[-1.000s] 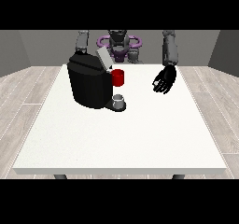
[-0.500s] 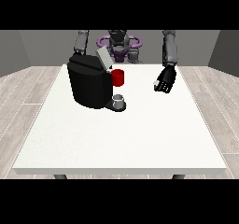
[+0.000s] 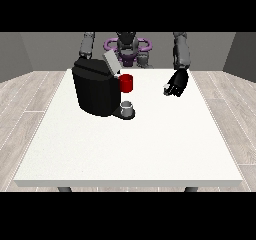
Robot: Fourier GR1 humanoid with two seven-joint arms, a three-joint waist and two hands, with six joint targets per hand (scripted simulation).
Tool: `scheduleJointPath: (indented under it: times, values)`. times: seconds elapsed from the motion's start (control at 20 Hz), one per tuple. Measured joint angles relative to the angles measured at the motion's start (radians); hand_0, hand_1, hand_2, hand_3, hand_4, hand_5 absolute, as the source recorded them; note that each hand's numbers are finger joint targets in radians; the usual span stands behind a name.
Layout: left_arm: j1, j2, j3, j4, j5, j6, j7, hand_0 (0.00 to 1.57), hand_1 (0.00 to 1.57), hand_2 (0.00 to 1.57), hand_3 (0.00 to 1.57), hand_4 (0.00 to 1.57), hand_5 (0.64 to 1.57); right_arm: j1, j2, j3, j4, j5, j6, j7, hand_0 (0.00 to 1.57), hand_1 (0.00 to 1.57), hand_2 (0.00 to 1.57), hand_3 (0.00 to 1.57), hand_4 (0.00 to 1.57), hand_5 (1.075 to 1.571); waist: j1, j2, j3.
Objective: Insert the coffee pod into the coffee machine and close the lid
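The hand at the view's right point(image 3: 176, 84) has drifted slightly toward the coffee machine point(image 3: 96, 88), fingers curled; whether they grasp anything I cannot tell. Nearest me, a grey thing point(image 3: 127, 107) sits on the machine's base, at nine o'clock from that hand. A red thing at the machine point(image 3: 126, 83) stands above it, beneath the raised lid point(image 3: 111, 62). The white desk point(image 3: 130, 149) lies between. The other hand is hidden behind the machine.

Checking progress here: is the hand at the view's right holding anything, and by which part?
Cannot be told: the hand at the view's right hangs over the table with nothing plainly in it.
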Motion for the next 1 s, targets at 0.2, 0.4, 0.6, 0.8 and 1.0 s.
scheduleJointPath:
  times: [0.2, 0.4, 0.6, 0.8, 1.0]
  values:
    - [-0.034, -0.022, 0.025, -0.006, 0.04, -0.067, -0.024, 1.42, 1.42, 1.41, 1.33, 0.52, 1.571, 0.007, 0.004, -0.002, 0.033, 0.01, -0.011, 0.005, 0.0, 0.0, 0.0, 0.0, 0.0, 1.571, 0.011, -0.035, -0.0001]
    - [-0.076, -0.039, 0.025, -0.028, 0.049, -0.159, 0.013, 1.37, 1.37, 1.38, 1.33, 0.5, 1.571, 0.019, 0.0, -0.009, 0.077, 0.013, -0.009, -0.007, 0.0, 0.0, 0.0, 0.0, 0.0, 1.571, 0.02, -0.087, 0.0004]
    - [-0.133, -0.062, 0.018, -0.063, 0.053, -0.246, 0.062, 1.4, 1.4, 1.4, 1.34, 0.6, 1.571, 0.017, 0.002, -0.016, 0.118, 0.009, -0.003, -0.022, 0.0, 0.0, 0.0, 0.0, 0.0, 1.571, 0.027, -0.13, 0.0004]
    - [-0.172, -0.086, 0.019, -0.09, 0.052, -0.292, 0.102, 1.4, 1.4, 1.4, 1.34, 0.6, 1.571, 0.005, -0.002, -0.028, 0.132, -0.002, 0.007, -0.019, 0.0, 0.0, 0.0, 0.0, 0.0, 1.571, 0.024, -0.151, 0.0003]
    - [-0.211, -0.106, 0.027, -0.111, 0.052, -0.32, 0.139, 1.34, 1.34, 1.37, 1.35, 0.56, 1.571, 0.001, -0.005, -0.037, 0.127, -0.022, 0.025, -0.041, 0.0, 0.0, 0.0, 0.0, 0.0, 1.571, 0.011, -0.156, 0.0004]
